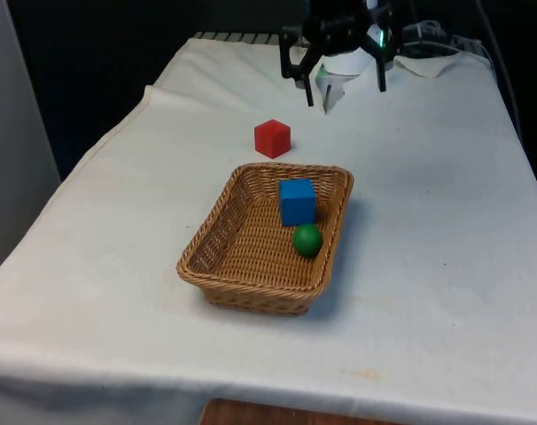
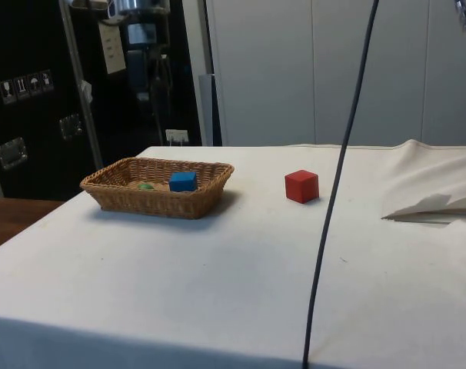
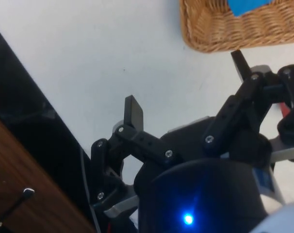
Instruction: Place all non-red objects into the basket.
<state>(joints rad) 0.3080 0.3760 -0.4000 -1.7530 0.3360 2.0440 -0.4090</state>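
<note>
A wicker basket (image 1: 251, 297) sits mid-table and holds a blue cube (image 1: 297, 201) and a green ball (image 1: 307, 240). A red cube (image 1: 272, 138) rests on the cloth just beyond the basket's far end. My gripper (image 1: 346, 88) hangs high over the table near the basket, open and holding nothing. The side view shows the basket (image 2: 152, 201) with the blue cube (image 2: 183, 181) and green ball (image 2: 145, 186) inside, and the red cube (image 2: 301, 186) to its right. In the wrist view the gripper (image 3: 186, 87) is spread wide above bare cloth, near the basket (image 3: 224, 34) and blue cube (image 3: 246, 6).
A black cable (image 2: 337, 192) hangs down across the side view in front of the table. The white cloth bunches into folds (image 2: 433, 200) towards the robot's end. The wrist view shows the table's edge (image 3: 35, 82) with a dark drop beside it.
</note>
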